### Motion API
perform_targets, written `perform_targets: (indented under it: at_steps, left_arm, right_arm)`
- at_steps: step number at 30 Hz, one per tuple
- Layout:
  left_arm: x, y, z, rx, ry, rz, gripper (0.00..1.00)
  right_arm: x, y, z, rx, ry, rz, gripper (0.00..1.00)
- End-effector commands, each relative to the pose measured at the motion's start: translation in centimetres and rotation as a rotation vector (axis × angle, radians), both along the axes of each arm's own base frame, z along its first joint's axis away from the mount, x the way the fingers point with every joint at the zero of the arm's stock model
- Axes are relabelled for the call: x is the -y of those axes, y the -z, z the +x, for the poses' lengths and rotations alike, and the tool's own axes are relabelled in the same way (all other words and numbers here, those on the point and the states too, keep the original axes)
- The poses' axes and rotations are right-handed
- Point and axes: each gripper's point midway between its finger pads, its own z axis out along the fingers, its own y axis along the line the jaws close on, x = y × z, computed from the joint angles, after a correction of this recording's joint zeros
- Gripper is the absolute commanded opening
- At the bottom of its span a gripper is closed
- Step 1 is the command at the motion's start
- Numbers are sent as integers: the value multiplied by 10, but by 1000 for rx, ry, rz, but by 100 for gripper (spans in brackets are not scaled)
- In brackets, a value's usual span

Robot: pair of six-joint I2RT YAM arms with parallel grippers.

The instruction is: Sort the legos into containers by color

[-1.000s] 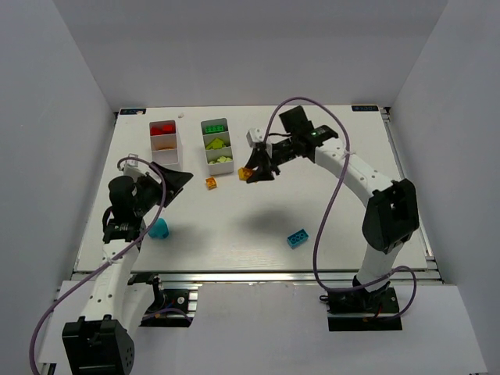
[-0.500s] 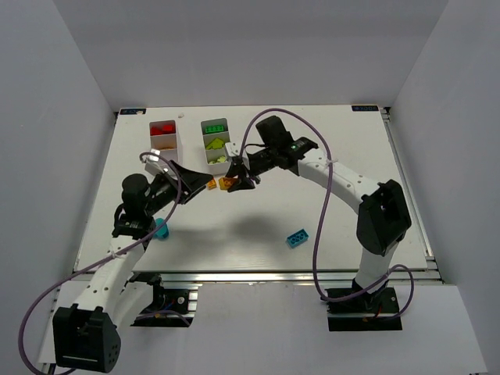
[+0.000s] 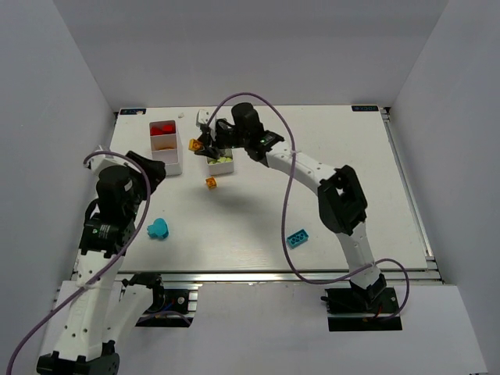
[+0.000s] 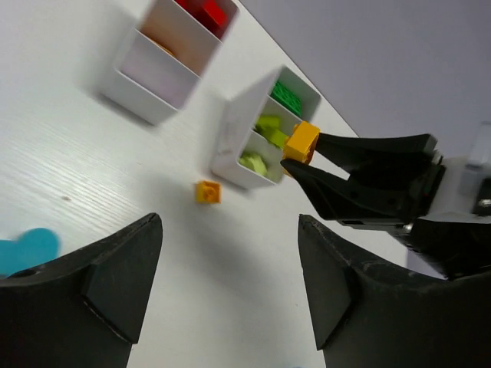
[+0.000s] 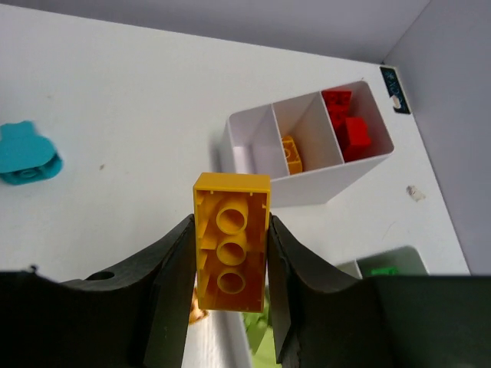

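My right gripper [image 5: 230, 264] is shut on an orange lego [image 5: 230, 245], its hollow underside facing the wrist camera. From above, this orange lego [image 3: 197, 144] hangs between the two white containers. The left container [image 3: 178, 148] holds red legos [image 5: 349, 126] and an orange one [image 5: 291, 153]; its near compartment looks empty. The right container [image 3: 223, 169] holds green [image 4: 285, 98] and lime legos [image 4: 253, 162]. A small orange lego [image 3: 211, 183] lies on the table before it, and a cyan lego [image 3: 296, 238] lies near the front. My left gripper [image 3: 152, 168] hovers open and empty at the left.
A cyan heart-shaped piece [image 3: 158, 229] lies on the table by the left arm. The right arm stretches across the back of the table, its purple cable [image 3: 289, 195] looping over the middle. White walls enclose the table on three sides.
The right gripper carried the orange lego leftward, from right of the right container to between the two containers. The left arm drew back to the left, its jaws narrowing slightly.
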Motion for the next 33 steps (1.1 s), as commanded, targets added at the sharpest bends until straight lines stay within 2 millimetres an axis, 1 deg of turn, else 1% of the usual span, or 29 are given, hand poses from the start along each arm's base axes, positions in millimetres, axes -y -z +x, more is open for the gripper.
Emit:
perform_targets:
  at_steps: [1, 2, 3, 4, 5, 6, 7, 8, 9, 10, 11, 13, 14, 16, 17, 18, 19, 22, 24, 25, 26, 27, 28, 29, 30, 31, 32, 33]
  left_arm:
    - [-53, 15, -35, -162, -204, 196, 81]
    - [-56, 12, -40, -162, -216, 201, 81]
    - [-58, 9, -45, -163, -224, 205, 81]
    - [-61, 6, -49, -157, -239, 206, 81]
    - [-62, 3, -54, -140, -246, 200, 81]
    - [-63, 1, -57, -136, -251, 199, 81]
    - [-64, 0, -60, -128, -258, 187, 81]
    - [-64, -1, -62, -123, -264, 180, 81]
    - [-64, 0, -66, -116, -264, 172, 81]
    - [-64, 0, -67, -112, -268, 159, 81]
    - [-63, 2, -70, -115, -264, 153, 81]
    - [-61, 7, -71, -122, -262, 136, 81]
    - [-61, 9, -73, -124, -262, 130, 81]
    - [-60, 12, -74, -124, -260, 119, 81]
    - [-59, 12, -74, -122, -257, 115, 81]
    - [-57, 12, -74, -120, -251, 109, 81]
    - [-57, 13, -75, -123, -248, 111, 81]
    - [-57, 17, -74, -136, -242, 116, 81]
    - [-55, 22, -71, -143, -235, 118, 81]
    - [-52, 25, -68, -145, -219, 113, 81]
    - [-49, 28, -61, -136, -208, 105, 82]
    - [-45, 28, -56, -127, -191, 97, 82]
    - [-40, 28, -51, -119, -167, 90, 82]
    - [-36, 24, -41, -97, -154, 85, 82]
    - [-35, 21, -37, -87, -141, 98, 82]
    - [-32, 18, -32, -81, -124, 102, 82]
    - [-29, 15, -22, -77, -109, 110, 83]
    - [-27, 8, -17, -64, -82, 139, 83]
  right_arm:
    - [-41, -30, 3, 119, -30, 177, 0]
    - [-47, -34, 5, 131, -27, 216, 0]
    - [-53, -50, 9, 186, -27, 300, 0]
    - [-61, -47, 15, 167, -25, 329, 0]
    - [-69, -51, 15, 177, -31, 352, 0]
    - [-75, -50, 19, 183, -27, 363, 0]
    - [-83, -40, 25, 190, -15, 376, 0]
    - [-86, -44, 23, 189, -1, 416, 0]
    - [-86, -47, 27, 214, 44, 462, 0]
    - [-86, -52, 25, 267, 55, 526, 0]
    - [-93, -53, 23, 301, 71, 526, 0]
    - [-97, -45, 23, 309, 87, 543, 0]
    - [-100, -38, 21, 316, 108, 541, 0]
    - [-101, -31, 21, 338, 127, 557, 0]
    - [-102, -32, 20, 352, 137, 575, 0]
    - [-102, -33, 24, 356, 161, 585, 0]
    - [-103, -28, 26, 352, 169, 585, 0]
    - [-102, -23, 28, 339, 180, 588, 0]
    - [-102, -22, 23, 311, 157, 579, 0]
    - [-98, -29, 17, 292, 138, 571, 0]
    - [-97, -29, 5, 291, 59, 545, 0]
    - [-96, -23, -3, 273, 9, 495, 0]
    - [-89, -34, -14, 275, -36, 474, 0]
    - [-84, -32, -27, 302, -125, 439, 0]
    - [-79, -32, -35, 315, -174, 410, 0]
    - [-69, -32, -43, 299, -213, 356, 0]
    - [-64, -29, -56, 322, -295, 334, 0]
    - [-55, -44, -65, 340, -335, 330, 0]
